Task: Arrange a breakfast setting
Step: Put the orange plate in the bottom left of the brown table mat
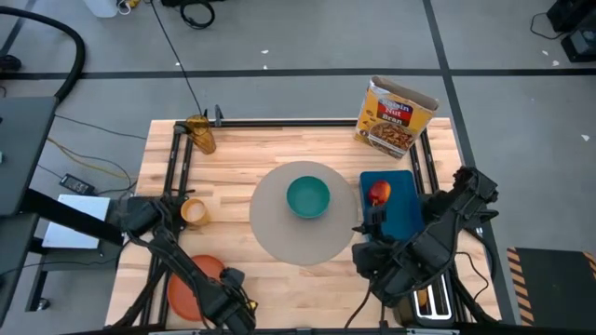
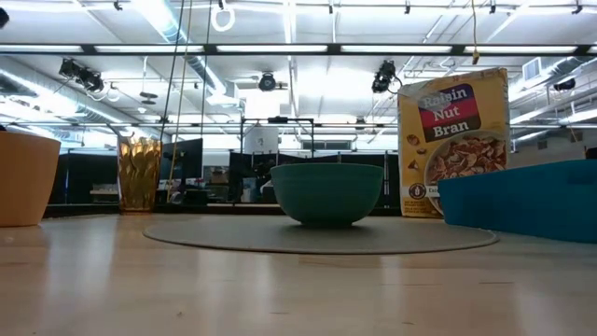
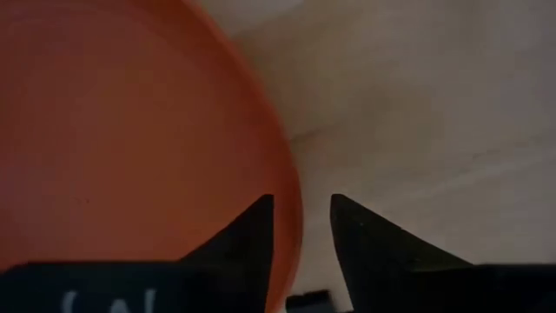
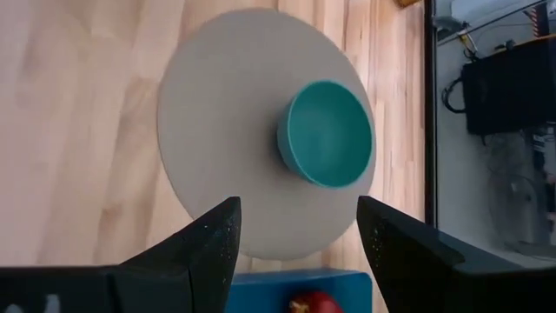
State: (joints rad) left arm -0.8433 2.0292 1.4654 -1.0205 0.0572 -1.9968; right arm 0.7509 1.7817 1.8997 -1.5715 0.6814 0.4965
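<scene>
The orange plate [image 1: 191, 284] lies flat on the wooden table near its front left corner. My left gripper [image 3: 301, 228] points down over the plate's right edge, open, with one finger above the plate and one beyond its rim. The teal bowl [image 1: 307, 197] stands on the round grey placemat [image 1: 293, 237] at the table's middle. The red apple [image 1: 379, 193] rests on the blue tray [image 1: 402, 219]. A yellow-orange cup [image 1: 194, 211] stands at the left. My right gripper [image 4: 295, 248] hovers open and empty above the tray's near left corner. My left gripper comes from above, pointing down, with the plate's rim [image 3: 295, 217] between its two fingers. A gap shows between the fingertips, and I cannot tell whether either finger touches the rim. The plate lies flat on the table.
A Raisin Nut Bran box [image 1: 396, 116] stands at the far right and a gold tumbler [image 1: 200, 135] at the far left. The black toaster [image 1: 433, 300] sits at the front right under the right arm. Bare wood lies between plate and placemat.
</scene>
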